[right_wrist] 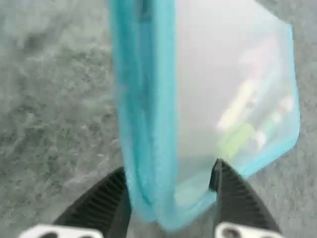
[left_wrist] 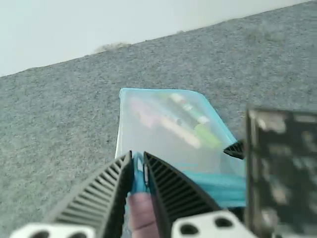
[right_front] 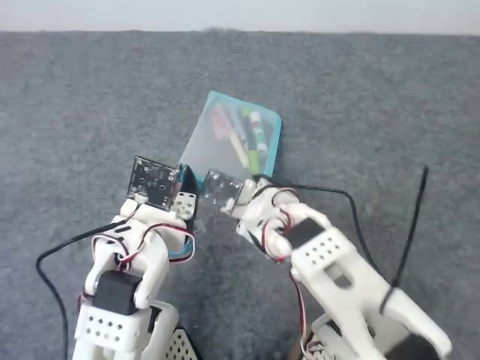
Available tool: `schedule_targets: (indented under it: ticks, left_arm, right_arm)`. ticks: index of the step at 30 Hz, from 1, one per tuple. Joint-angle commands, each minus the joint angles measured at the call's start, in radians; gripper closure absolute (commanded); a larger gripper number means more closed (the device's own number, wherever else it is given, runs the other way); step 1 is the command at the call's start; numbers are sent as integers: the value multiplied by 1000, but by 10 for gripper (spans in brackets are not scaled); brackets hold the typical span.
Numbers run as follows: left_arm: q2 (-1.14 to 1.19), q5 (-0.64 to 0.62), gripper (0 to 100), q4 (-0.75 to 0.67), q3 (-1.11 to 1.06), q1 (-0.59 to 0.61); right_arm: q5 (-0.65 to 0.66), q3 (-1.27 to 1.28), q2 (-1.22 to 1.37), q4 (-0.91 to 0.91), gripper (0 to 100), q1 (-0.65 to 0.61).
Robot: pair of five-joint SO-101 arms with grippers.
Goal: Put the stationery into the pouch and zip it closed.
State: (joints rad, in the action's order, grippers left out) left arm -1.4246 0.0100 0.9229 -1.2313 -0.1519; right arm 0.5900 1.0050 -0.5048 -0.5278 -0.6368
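One see-through pouch (right_front: 231, 146) with a teal border lies flat on the grey, carpet-like table (right_front: 90, 97), roughly mid-table and just ahead of both arms. Its far end angles away from them. Inside it, towards that far end, sit the stationery pieces (right_front: 244, 133): pink, yellow and green sticks lying side by side under the clear face.

At the near end, the left gripper (left_wrist: 138, 166) has its ribbed black fingers drawn almost together, pinching the teal strip along the pouch's edge. Something pink (left_wrist: 143, 215) shows just beneath them; what it is I can't make out.

Beside it, the right gripper (right_wrist: 168, 171) stands with its fingers spread, one on each side of the pouch's teal-edged end, which fills the gap between them. Whether they actually press on it is hard to say.

Black cables (right_front: 409, 225) trail over the table near the right arm. A pale wall (right_front: 240, 15) runs behind the table's far edge.
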Motion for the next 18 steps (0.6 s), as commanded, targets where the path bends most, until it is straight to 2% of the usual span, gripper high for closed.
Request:
schedule_targets:
  ticks: [1, 6, 10, 12, 18]
  left_arm:
    - [12, 11, 988, 12, 53, -29]
    - [12, 11, 988, 12, 50, -31]
    - [12, 11, 988, 9, 44, -31]
    - [12, 11, 988, 5, 31, -29]
    - [12, 12, 988, -26, 5, -23]
  right_arm:
    - [-40, -124, 73, 27, 790, 48]
    - [-41, -176, 108, 27, 805, 53]
    - [-54, -215, 108, 16, 991, 65]
    - [-101, -218, 105, 12, 977, 84]
    - [-106, -218, -27, -173, 991, 151]
